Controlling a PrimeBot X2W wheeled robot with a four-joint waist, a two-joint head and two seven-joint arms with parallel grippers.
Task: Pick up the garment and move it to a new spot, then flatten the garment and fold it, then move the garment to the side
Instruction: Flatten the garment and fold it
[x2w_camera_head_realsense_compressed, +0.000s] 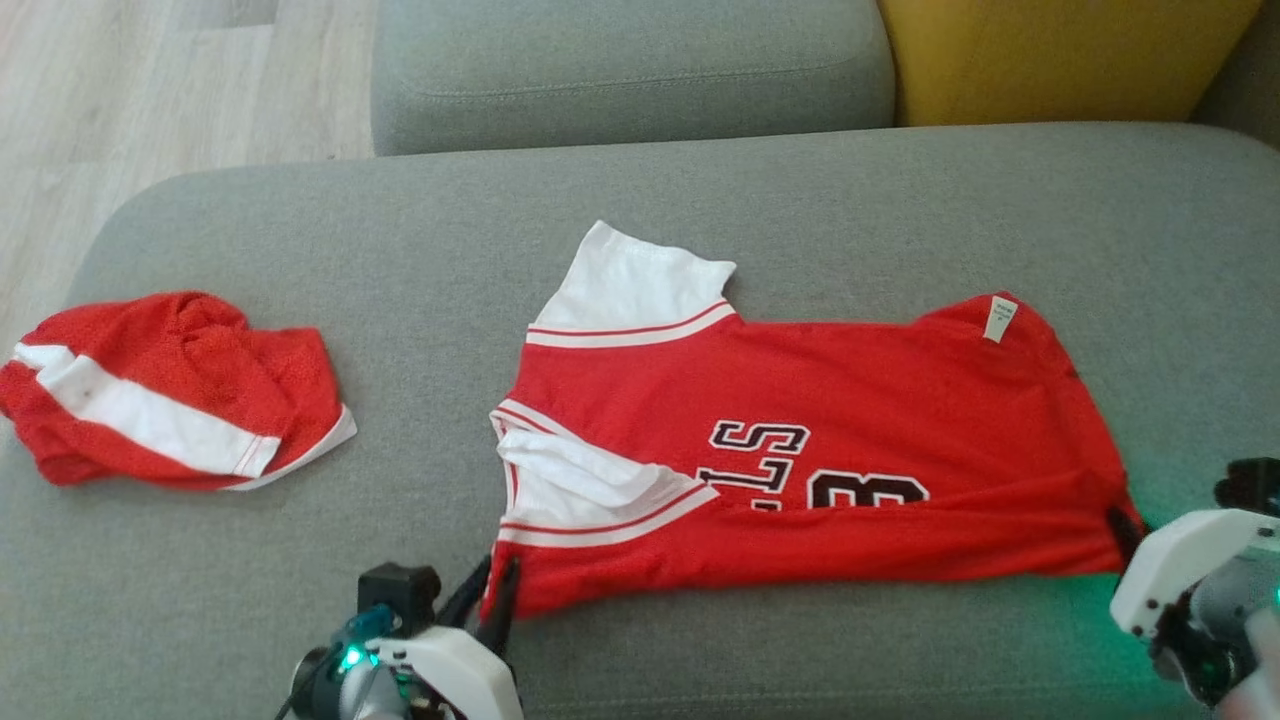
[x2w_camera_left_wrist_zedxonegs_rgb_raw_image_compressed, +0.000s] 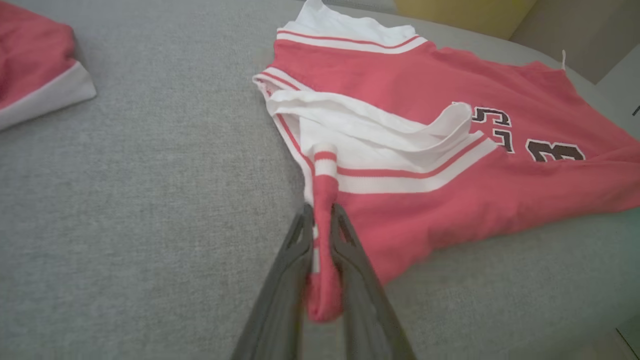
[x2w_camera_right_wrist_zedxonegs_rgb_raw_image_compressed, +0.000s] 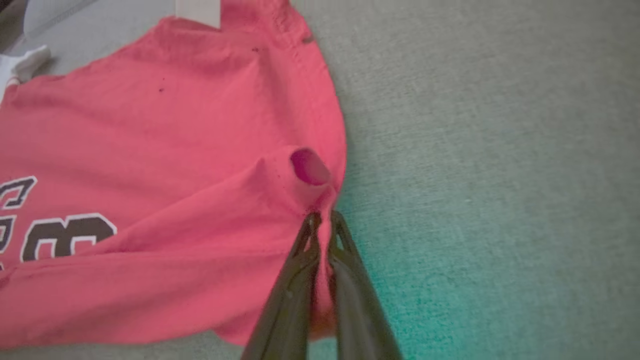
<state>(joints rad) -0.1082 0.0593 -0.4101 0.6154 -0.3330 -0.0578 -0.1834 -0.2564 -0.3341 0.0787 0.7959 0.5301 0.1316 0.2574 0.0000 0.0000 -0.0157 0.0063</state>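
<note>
where we look down from the head, the red basketball jersey (x2w_camera_head_realsense_compressed: 800, 440) lies spread on the grey sofa seat (x2w_camera_head_realsense_compressed: 400, 250), its near edge running between our two grippers. the left gripper (x2w_camera_head_realsense_compressed: 500, 580) has its jaws almost together on the jersey's near corner at the shoulder end, with the white-trimmed armhole just beyond them. the right gripper (x2w_camera_head_realsense_compressed: 1125, 530) pinches the near corner at the hem end. a second red and white garment (x2w_camera_head_realsense_compressed: 170, 390) sits bunched well to the left of the left jaws, and a yellow cushion (x2w_camera_head_realsense_compressed: 1050, 50) lies far beyond the right jaws.

in the left wrist view, the left gripper (x2w_camera_left_wrist_zedxonegs_rgb_raw_image_compressed: 321, 210) is clamped on a narrow fold of the jersey (x2w_camera_left_wrist_zedxonegs_rgb_raw_image_compressed: 450, 200), red cloth showing between the two dark fingers and a striped bit of trim standing just past the tips. the rest of the jersey fans out beyond and to the right of the jaws, black lettering far to the right. bare sofa seat (x2w_camera_left_wrist_zedxonegs_rgb_raw_image_compressed: 150, 200) lies to their left.

in the right wrist view, the right gripper (x2w_camera_right_wrist_zedxonegs_rgb_raw_image_compressed: 323, 217) is closed tight on a puckered corner of the jersey (x2w_camera_right_wrist_zedxonegs_rgb_raw_image_compressed: 150, 150), which spreads to the left of the jaws. a white label (x2w_camera_right_wrist_zedxonegs_rgb_raw_image_compressed: 197, 10) sits far beyond them. the sofa seat (x2w_camera_right_wrist_zedxonegs_rgb_raw_image_compressed: 475, 150) to their right carries a green glow.
</note>
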